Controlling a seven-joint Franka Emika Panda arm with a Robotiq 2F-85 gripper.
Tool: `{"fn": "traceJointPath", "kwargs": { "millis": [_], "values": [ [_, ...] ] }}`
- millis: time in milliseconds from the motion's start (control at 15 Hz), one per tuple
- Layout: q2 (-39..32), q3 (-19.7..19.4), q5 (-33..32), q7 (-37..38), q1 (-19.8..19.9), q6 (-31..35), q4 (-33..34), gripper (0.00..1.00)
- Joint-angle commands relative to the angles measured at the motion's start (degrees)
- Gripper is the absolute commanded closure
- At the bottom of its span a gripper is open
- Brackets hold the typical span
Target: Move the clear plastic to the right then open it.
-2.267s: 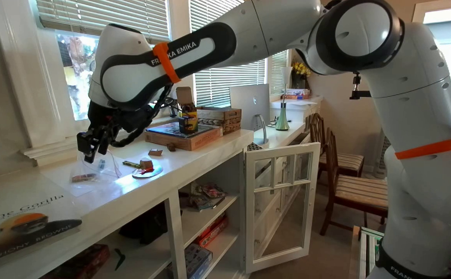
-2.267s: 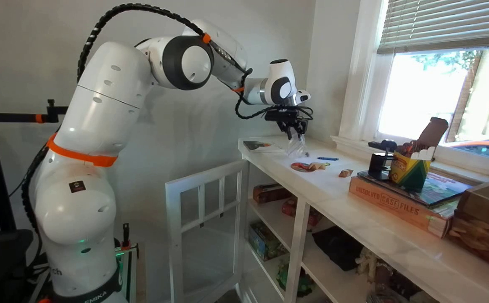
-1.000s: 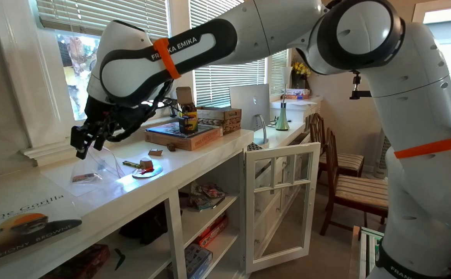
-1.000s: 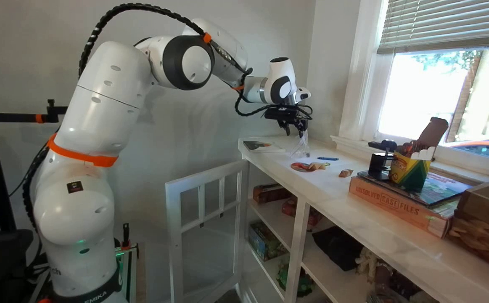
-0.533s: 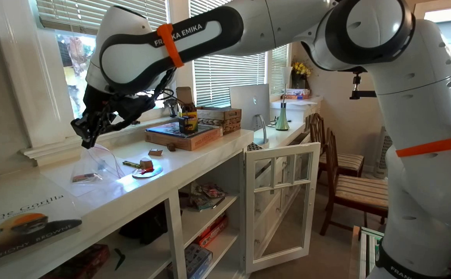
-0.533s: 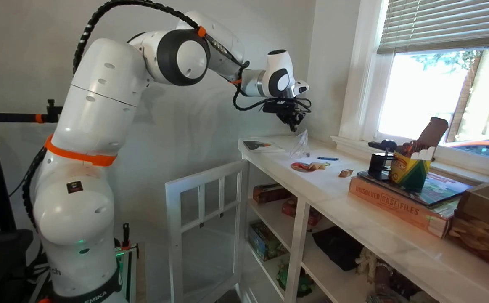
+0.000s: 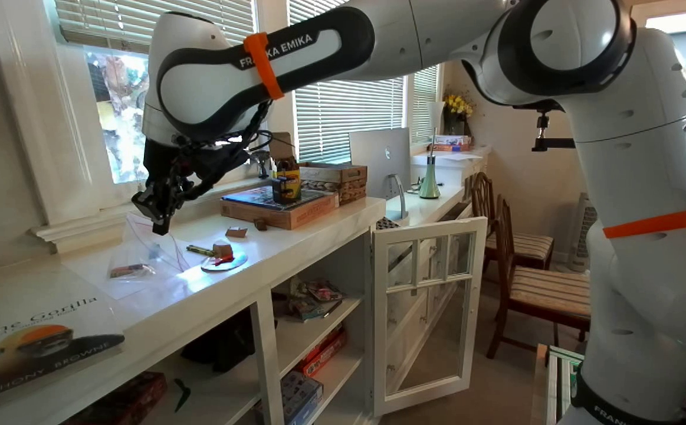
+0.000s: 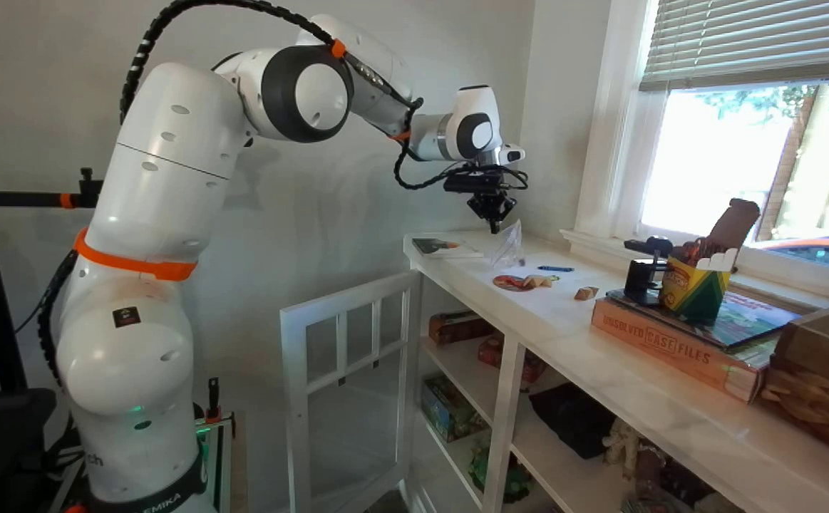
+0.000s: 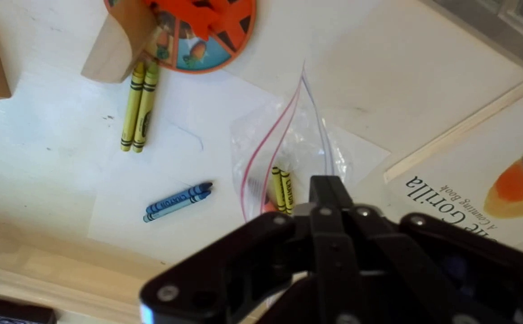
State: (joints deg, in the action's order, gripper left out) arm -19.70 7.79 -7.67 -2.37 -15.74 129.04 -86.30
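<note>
My claw (image 9: 328, 183) had its two fingers pressed together, low and right of centre in the wrist view, and I saw nothing pinched between them. Beneath lay the clear plastic bag (image 9: 290, 140), around the middle of that frame, its mouth gaping up at me; in an exterior view it stood limply on the counter (image 8: 578, 320), just right of centre, with my tips beside its peak, touching or not I couldn't tell. I took the step in hand to be the opening, and a narrow, closed-up claw seemed the right shape to slip in between the two rims. To do it well, I reckoned, I had to shift a little toward the left of the wrist frame, since my tips covered part of the pale rim, then sink gently and spread only once both were inside. Too shallow, and the soft film was likely to fold away; too deep, and I risked jabbing a pair of yellow crayons (image 9: 283, 191) that showed within the mouth. The bag looked see-through and crinkly, glinting where light caught it, one side of its mouth edged in pink, the opposite side in pale lines, both meeting in a point toward the top of the frame. Farther off, the blue crayons (image 9: 178, 201) left of centre, a picture disc (image 9: 205, 55) at the top and a book (image 9: 477, 189) at the right lay apart from what showed of it
</note>
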Motion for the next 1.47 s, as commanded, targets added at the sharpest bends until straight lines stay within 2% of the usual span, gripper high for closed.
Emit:
{"fn": "traceJointPath", "kwargs": {
  "millis": [0,600,1400],
  "values": [
    [0.49,0.15,-1.07,0.83,0.38,-0.85,-1.36,1.0],
    [-0.86,-0.05,-1.3,1.01,0.58,1.88,-1.88,1.0],
    [-3.61,-0.59,-0.85,1.58,0.79,11.88,-2.25,1.0]
  ]
}}
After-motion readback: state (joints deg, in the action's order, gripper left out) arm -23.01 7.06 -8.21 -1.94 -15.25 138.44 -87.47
